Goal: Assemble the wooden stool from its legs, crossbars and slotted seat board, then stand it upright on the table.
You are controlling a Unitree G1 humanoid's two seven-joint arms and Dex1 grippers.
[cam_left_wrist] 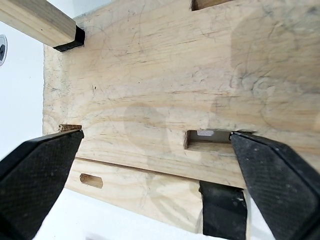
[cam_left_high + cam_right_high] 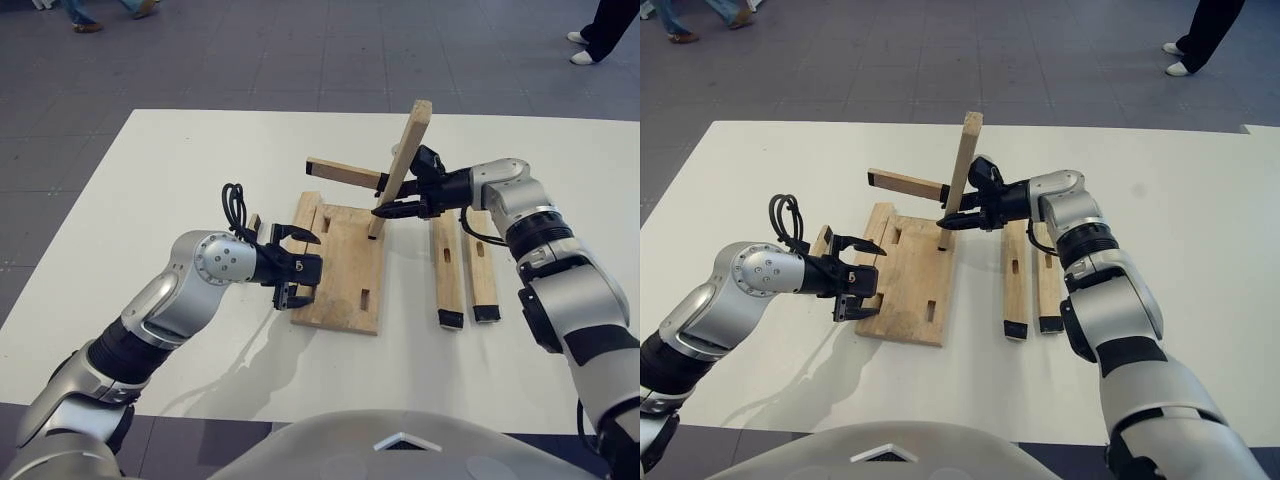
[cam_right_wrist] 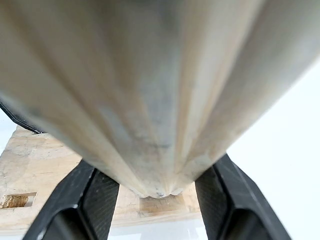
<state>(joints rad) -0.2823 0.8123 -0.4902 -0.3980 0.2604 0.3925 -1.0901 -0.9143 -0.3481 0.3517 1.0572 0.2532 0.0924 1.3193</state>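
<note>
The right gripper clamps the near-upright leg low down, its bottom end just over the seat board's far right slot, while the left gripper hovers open at the board's left edge.

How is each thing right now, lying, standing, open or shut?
seat board: flat on table.
held leg: tilted, lower end at seat board.
crossbar: joined to held leg.
two spare legs: lying flat.
left end effector: open, over seat board.
right end effector: shut on held leg.
</note>
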